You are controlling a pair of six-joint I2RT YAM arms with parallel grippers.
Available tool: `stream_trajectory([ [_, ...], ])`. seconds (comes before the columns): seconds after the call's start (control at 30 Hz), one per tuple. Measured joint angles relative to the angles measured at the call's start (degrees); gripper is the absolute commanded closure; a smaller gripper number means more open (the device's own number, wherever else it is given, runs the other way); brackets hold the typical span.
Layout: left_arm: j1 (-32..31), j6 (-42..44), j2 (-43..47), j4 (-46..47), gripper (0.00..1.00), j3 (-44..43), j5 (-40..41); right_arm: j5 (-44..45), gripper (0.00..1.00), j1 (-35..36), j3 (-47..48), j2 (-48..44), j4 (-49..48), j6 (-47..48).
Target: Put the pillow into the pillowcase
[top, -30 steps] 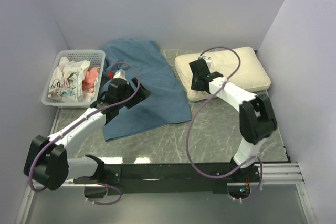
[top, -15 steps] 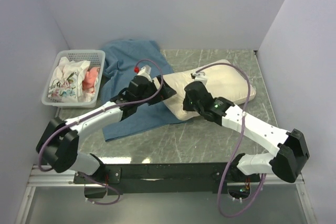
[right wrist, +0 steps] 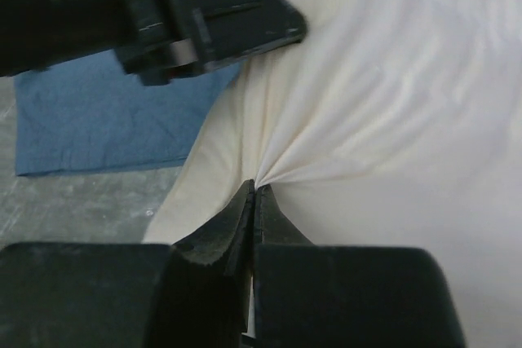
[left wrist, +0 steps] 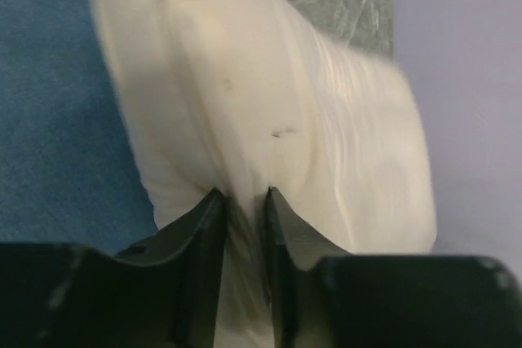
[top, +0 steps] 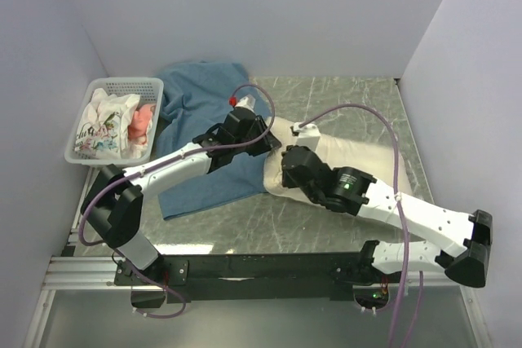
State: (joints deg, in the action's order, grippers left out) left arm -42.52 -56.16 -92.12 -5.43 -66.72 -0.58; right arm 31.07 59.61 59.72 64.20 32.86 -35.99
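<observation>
The cream pillow (top: 359, 155) lies across the middle of the table, its left end overlapping the edge of the blue pillowcase (top: 200, 112). My left gripper (top: 261, 143) is at that left end, and in the left wrist view its jaws (left wrist: 242, 199) pinch a fold of the pillow (left wrist: 269, 95), with the pillowcase (left wrist: 57, 95) to the left. My right gripper (top: 285, 167) sits just below it; its jaws (right wrist: 255, 191) are shut on gathered fabric of the pillow (right wrist: 391, 112). Beyond lies the pillowcase (right wrist: 98, 116). The arms hide the middle of the pillow from above.
A white slatted basket (top: 122, 82) with white floral and pink cloths stands at the back left beside the pillowcase. Walls close in the table at the left, back and right. Purple cables loop over both arms. The left gripper's black body (right wrist: 196, 14) fills the right wrist view's top left.
The right arm has dragged the pillow leftward from the back right onto the pillowcase's edge. The left gripper has moved right to the pillow's left end and closed on its fabric.
</observation>
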Motion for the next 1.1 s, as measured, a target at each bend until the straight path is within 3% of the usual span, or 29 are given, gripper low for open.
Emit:
stream_trajectory([
  [0.2, -0.85, 1.31, -1.07, -0.83, 0.76, -1.33, 0.57, 0.9, 1.0, 4.17, 2.95, 5.01, 0.7, -0.15],
  [0.3, -0.68, 2.19, -2.05, -1.29, 0.88, -1.33, 0.68, 0.74, 1.0, 3.82, 2.82, 6.58, 0.55, -0.17],
  [0.37, -0.85, 2.58, -2.56, -1.31, 0.97, -1.33, 0.5, -0.02, 0.85, 3.48, 2.23, 6.86, 0.11, -0.13],
  [0.4, -0.96, 2.78, -2.67, -1.31, 0.99, -1.33, 0.48, -0.76, 0.78, 3.1, 1.62, 6.75, -0.42, -0.15],
  [0.43, -1.09, 3.04, -2.75, -1.2, 0.99, -1.27, 0.55, -1.73, 0.61, 2.78, 1.14, 6.64, -0.83, -0.17],
  [0.53, -1.14, 3.17, -2.75, 0.57, 0.99, 0.09, 0.96, -5.62, 0.34, 1.81, -1.25, 5.2, -3.69, -0.22],
  [0.63, -1.4, 2.91, -2.75, 3.5, 0.99, 3.8, 0.2, -7.08, 0.21, 1.51, -2.05, 3.04, -5.88, 0.04],
  [0.7, -2.21, 2.89, -2.75, 5.16, 0.98, 6.93, -0.35, -7.3, 0.19, 0.83, -2.6, 0.83, -7.08, 0.02],
  [0.8, -3.28, 2.78, -2.75, 6.6, 0.72, 10.58, -1.16, -8.46, 0.18, -2.08, -4.33, -3.02, -8.33, 0.04],
  [0.83, -3.58, 2.58, -2.73, 7.28, 0.5, 11.47, -1.36, -9.18, 0.18, -4.0, -5.07, -4.17, -8.85, 0.04],
  [0.87, -3.8, 2.62, -2.64, 7.89, 0.39, 12.02, -1.57, -9.84, 0.18, -6.14, -5.77, -4.9, -9.42, 0.09],
  [0.93, -4.2, 2.21, -1.95, 9.51, 0.26, 13.6, -1.73, -11.3, 0.17, -10.34, -7.3, -5.29, -10.29, 0.33],
  [1.1, -4.79, 0.74, 3.54, 9.73, 0.16, 16.65, -0.11, -13.46, 0.14, -13.29, -10.01, -4.02, -10.84, 1.4],
])
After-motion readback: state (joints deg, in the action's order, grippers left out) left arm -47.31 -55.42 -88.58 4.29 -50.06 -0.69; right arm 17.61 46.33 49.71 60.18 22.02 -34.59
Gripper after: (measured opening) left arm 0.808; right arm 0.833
